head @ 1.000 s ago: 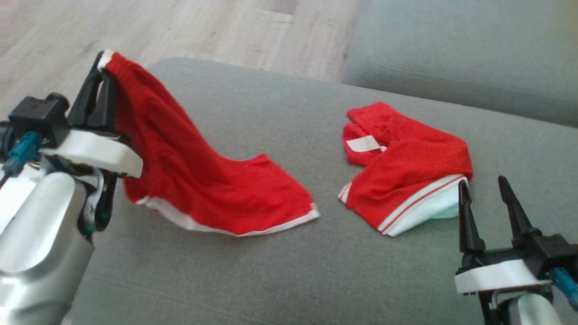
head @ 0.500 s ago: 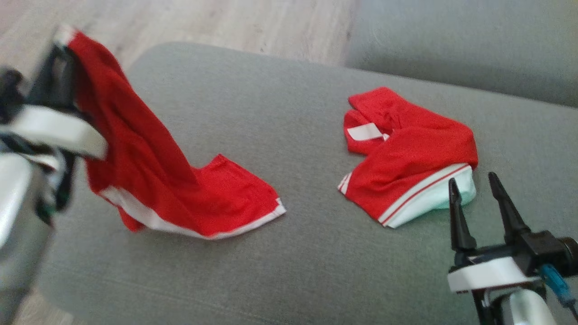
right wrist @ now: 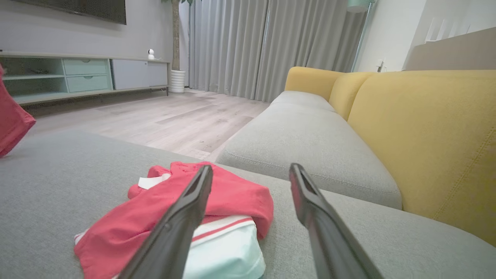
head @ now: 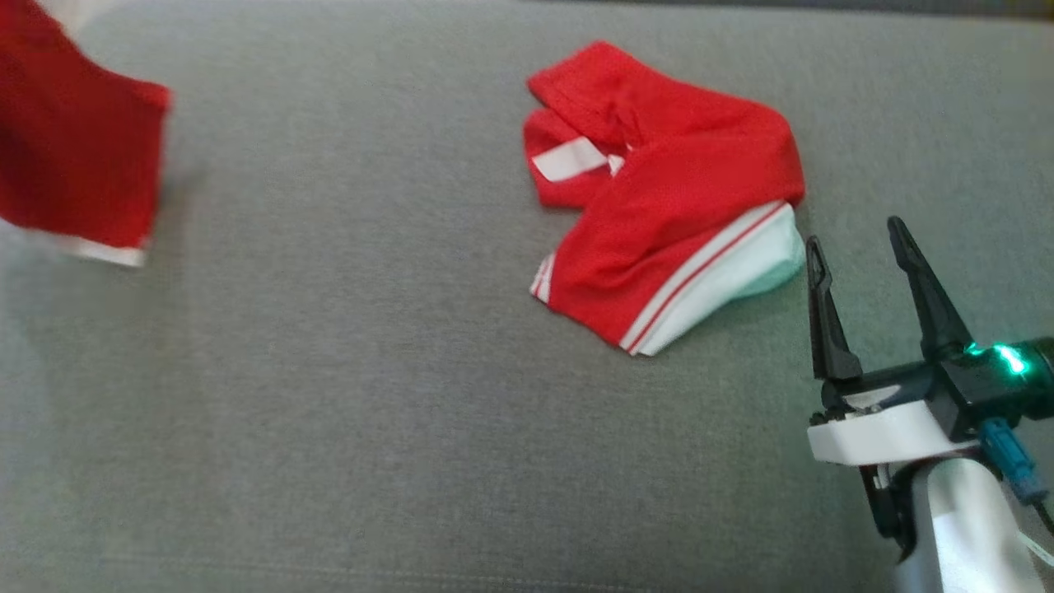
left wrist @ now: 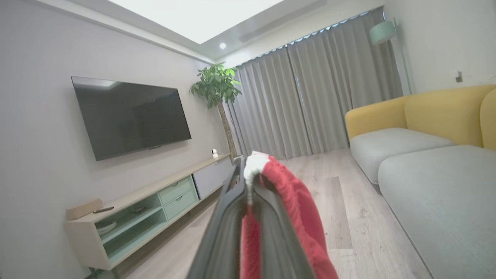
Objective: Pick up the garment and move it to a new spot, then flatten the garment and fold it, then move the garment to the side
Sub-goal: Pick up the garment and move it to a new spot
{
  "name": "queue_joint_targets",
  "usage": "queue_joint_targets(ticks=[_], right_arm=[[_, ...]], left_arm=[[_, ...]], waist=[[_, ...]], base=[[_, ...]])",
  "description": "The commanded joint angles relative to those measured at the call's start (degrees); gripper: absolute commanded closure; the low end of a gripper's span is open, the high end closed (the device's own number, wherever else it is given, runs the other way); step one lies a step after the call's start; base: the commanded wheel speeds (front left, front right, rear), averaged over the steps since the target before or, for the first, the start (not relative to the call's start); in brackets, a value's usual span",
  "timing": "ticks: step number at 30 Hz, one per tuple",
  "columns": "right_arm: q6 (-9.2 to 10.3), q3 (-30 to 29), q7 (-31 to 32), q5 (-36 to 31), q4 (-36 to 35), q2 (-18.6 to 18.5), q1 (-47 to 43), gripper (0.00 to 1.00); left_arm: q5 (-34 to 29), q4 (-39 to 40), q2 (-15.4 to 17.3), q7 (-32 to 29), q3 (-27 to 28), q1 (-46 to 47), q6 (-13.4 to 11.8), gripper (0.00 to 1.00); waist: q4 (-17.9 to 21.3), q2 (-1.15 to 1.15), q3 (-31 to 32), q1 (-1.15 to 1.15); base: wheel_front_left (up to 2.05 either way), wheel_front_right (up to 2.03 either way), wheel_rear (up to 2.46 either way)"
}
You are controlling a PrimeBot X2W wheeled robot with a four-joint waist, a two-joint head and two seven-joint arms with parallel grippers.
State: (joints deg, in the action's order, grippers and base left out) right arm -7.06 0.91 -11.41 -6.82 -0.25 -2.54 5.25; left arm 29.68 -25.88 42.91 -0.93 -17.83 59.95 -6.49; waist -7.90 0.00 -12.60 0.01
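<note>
**Item 1, red garment (head: 74,165), one.** It is held over the far left end of the grey cushion (head: 370,371). It is clamped at its white-edged band by the left hand (left wrist: 248,170), whose two fingers are pressed together on the cloth. From the fingertips it is draped down along the fingers. In the head view the long axis is seen running downward, with the white-trimmed hem lowest. The piece is blurred and cut off by the top and left edges. Whether the hem touches the cushion cannot be told.

**Item 2, second red garment (head: 659,206), one.** It is heaped right of the cushion's middle, well apart from item 1. Its long axis is laid diagonally, with the white, red-striped end turned toward the cushion's near right. One white label (head: 568,158) is exposed at its far left. The lower layers are hidden by folds.

**Item 3, right hand (head: 855,233), one.** Its two fingers are spread wide and nothing is held. It is placed just beside the striped end of item 2, at the cushion's near right.
</note>
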Motion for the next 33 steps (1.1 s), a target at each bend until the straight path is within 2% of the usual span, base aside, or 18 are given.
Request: queue_joint_targets(ticks=[1,6,14,15,16,17,18,25,33], right_arm=[[-0.43,1.49,0.22,-0.50,-2.73,-0.33,2.12,0.00],[-0.43,1.04,1.26,-2.14,-6.63,-0.33,2.87,0.00],[-0.43,1.31,2.85,-3.82,-10.52,-0.33,3.06,0.00],[-0.43,1.30,2.99,-4.02,-10.77,-0.33,3.12,0.00],[-0.43,1.29,3.12,-4.23,-11.00,-0.33,3.13,0.00],[-0.43,1.27,3.19,-4.39,-11.19,-0.33,3.09,0.00],[-0.43,1.25,3.24,-4.50,-11.36,-0.33,3.04,0.00],[-0.43,1.43,3.37,-4.56,-11.61,-0.33,2.76,0.00],[-0.43,2.09,2.65,-2.97,-9.27,-0.33,2.21,0.00]], left_arm=[[-0.31,0.15,4.14,0.19,3.11,2.21,-0.12,1.00],[1.32,-6.20,3.68,2.12,4.45,0.61,-0.54,1.00],[5.44,-17.28,-2.19,4.20,4.77,-4.35,0.33,1.00],[6.12,-18.70,-3.05,4.23,4.87,-4.66,0.71,0.80],[6.71,-20.11,-3.87,4.13,4.88,-4.95,1.11,0.54],[7.37,-21.53,-4.71,3.95,4.92,-5.23,1.58,0.07],[8.21,-23.02,-5.53,3.58,5.18,-5.43,1.91,0.00],[9.83,-30.52,-7.15,4.37,5.28,-5.91,4.10,0.00],[11.85,-35.51,-6.98,6.27,5.79,-8.09,9.31,0.00]], waist=[[2.92,0.00,-3.52,-0.01],[3.77,0.00,-8.40,-0.01],[3.78,0.00,-14.21,-0.01],[3.77,0.00,-14.58,-0.01],[3.75,0.00,-14.89,-0.01],[3.73,0.00,-15.07,-0.01],[3.70,0.00,-15.21,-0.01],[3.02,0.00,-14.76,-0.01],[1.03,0.00,-9.79,-0.01]], base=[[0.00,0.00,0.00],[0.00,0.00,0.00],[0.00,0.00,0.00],[0.00,0.00,0.00],[0.00,0.00,0.00],[0.00,0.00,0.00],[0.00,0.00,0.00],[0.00,0.00,0.00],[0.00,0.00,0.00]])
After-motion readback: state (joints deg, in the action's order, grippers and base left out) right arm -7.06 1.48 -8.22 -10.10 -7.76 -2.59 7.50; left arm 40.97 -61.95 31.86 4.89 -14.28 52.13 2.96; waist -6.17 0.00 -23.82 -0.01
